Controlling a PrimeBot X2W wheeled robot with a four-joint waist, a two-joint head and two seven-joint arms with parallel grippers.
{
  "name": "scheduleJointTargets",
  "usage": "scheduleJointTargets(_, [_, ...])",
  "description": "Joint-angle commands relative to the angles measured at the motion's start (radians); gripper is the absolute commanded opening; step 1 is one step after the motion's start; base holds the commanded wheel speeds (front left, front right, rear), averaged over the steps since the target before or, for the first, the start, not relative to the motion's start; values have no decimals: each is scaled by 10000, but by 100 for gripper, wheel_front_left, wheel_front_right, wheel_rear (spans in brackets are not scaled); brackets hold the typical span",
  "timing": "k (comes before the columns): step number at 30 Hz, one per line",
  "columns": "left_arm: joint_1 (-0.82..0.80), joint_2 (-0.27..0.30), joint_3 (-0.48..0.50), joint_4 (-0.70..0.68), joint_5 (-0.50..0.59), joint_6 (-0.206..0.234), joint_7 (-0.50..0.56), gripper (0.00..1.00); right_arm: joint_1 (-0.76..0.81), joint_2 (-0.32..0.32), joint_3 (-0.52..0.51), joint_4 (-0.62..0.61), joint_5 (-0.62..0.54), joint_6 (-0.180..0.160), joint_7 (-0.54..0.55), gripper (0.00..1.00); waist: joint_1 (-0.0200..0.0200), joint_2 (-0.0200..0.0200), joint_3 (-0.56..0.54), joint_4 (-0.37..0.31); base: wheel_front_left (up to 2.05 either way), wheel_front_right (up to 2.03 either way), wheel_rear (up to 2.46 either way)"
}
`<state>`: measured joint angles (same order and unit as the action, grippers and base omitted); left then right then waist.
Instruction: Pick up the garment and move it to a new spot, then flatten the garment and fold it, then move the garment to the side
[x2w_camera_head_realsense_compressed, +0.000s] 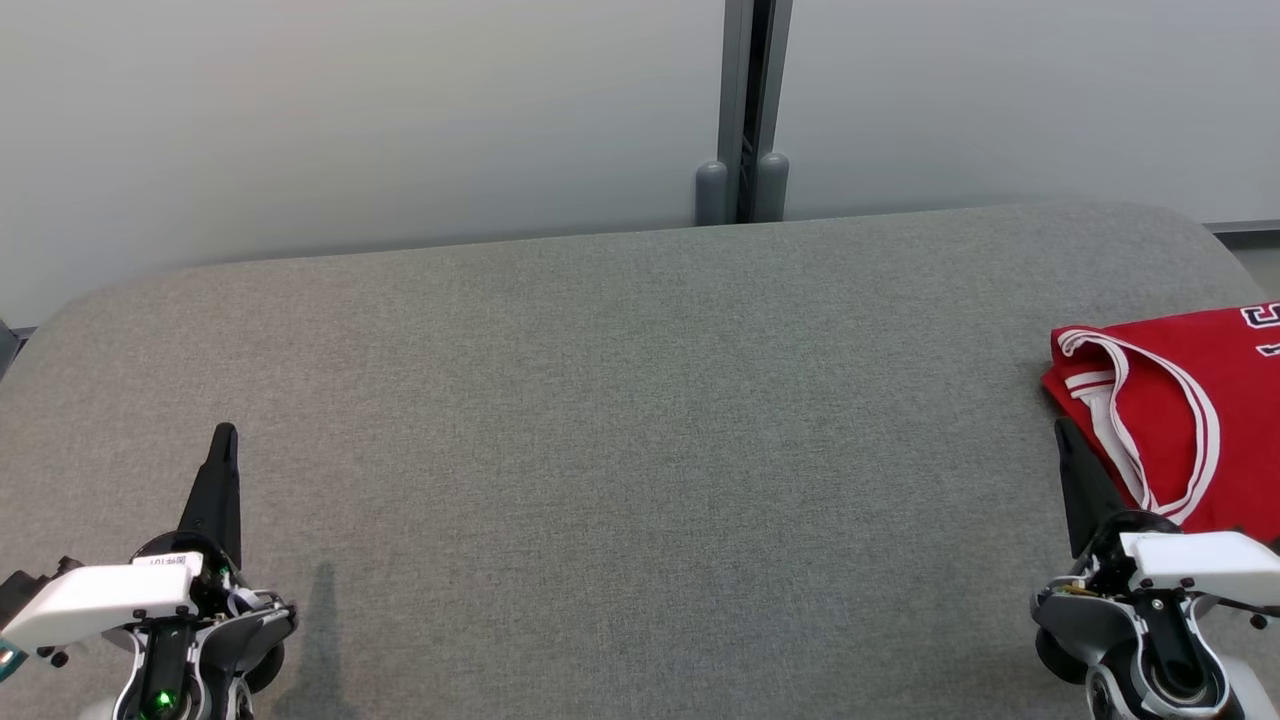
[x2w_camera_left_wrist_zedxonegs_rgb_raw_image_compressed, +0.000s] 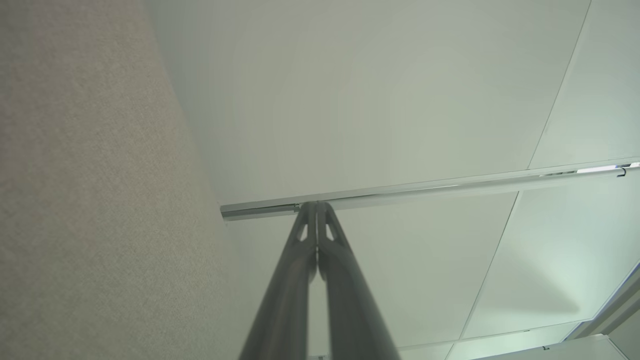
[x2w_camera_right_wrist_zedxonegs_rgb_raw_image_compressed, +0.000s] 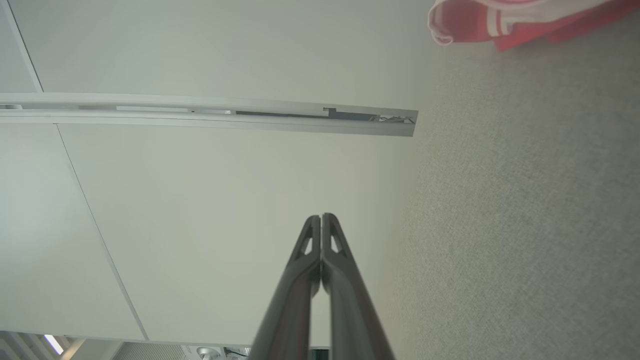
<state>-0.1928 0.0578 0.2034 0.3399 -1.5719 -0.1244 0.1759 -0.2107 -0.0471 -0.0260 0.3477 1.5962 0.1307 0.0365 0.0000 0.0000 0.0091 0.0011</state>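
Lying garment (x2w_camera_head_realsense_compressed: 1170, 400): a red jersey with white trim is being shown flat on the grey fabric surface (x2w_camera_head_realsense_compressed: 640, 420), just to the right of the fingers of the right gripper (x2w_camera_head_realsense_compressed: 1062, 432).
Fingers, right gripper: they are being pressed tip to tip, fully closed, and nothing is being gripped between them; they are being pointed along the surface toward the pale wall panels (x2w_camera_head_realsense_compressed: 350, 120).
Garment, right wrist view: a white-edged red corner is being caught well ahead of the fingertips and off to their right, apart from them.
Fingers, left gripper (x2w_camera_head_realsense_compressed: 226, 440): these too are being held tight together, with nothing being pinched; the garment is being seen well apart from them, far off to their right.
Ahead of the left fingers: grey fabric is being framed on their left, and a metal wall rail (x2w_camera_left_wrist_zedxonegs_rgb_raw_image_compressed: 425, 187) is being lined up just behind their tips.
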Motion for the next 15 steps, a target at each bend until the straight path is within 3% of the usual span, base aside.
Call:
scheduleJointTargets(1, [-182, 25, 69, 50, -171, -97, 61, 0, -112, -58, -4, 56, 205, -1, 53, 0, 0, 0, 2, -4, 0, 0, 0])
scheduleJointTargets(15, [-210, -5, 106, 63, -172, -100, 88, 0, -117, -56, -2, 64, 253, -1, 42, 0, 0, 0, 4, -10, 0, 0, 0])
